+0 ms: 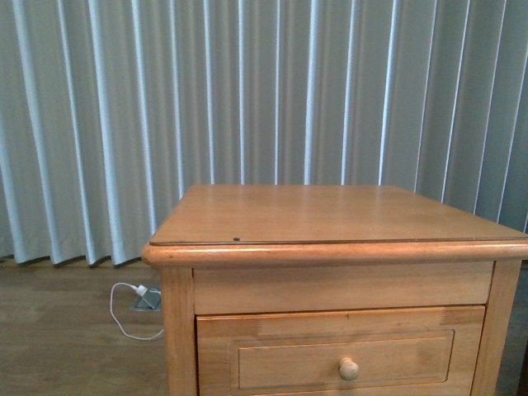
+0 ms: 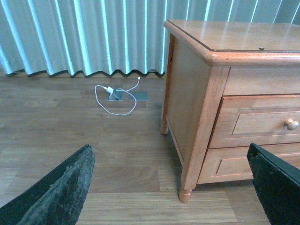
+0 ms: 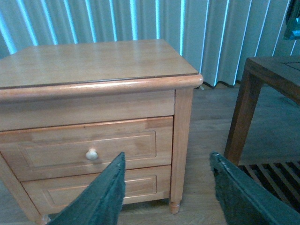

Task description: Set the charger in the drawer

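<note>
The drawer (image 1: 340, 355), the upper one of the honey-coloured nightstand (image 1: 330, 214), is pushed fully shut, so nothing of its inside shows; its round wooden knob (image 1: 349, 369) sits at the middle of the raised panel. The matching lower drawer (image 3: 93, 190) beneath it is shut too. The charger is not on the nightstand top, which carries only a tiny dark speck (image 1: 237, 239) near its front edge. On the wood floor (image 2: 56, 126) to the left, near the curtain (image 1: 165, 99), a white cable and plug (image 2: 112, 96) lies looped beside a floor socket. The left tool (image 2: 173, 187) and the right tool (image 3: 168, 192) both stand released, fingers spread wide, grasping nothing. A darker wooden desk (image 3: 272, 79) stands right of the nightstand.
</note>
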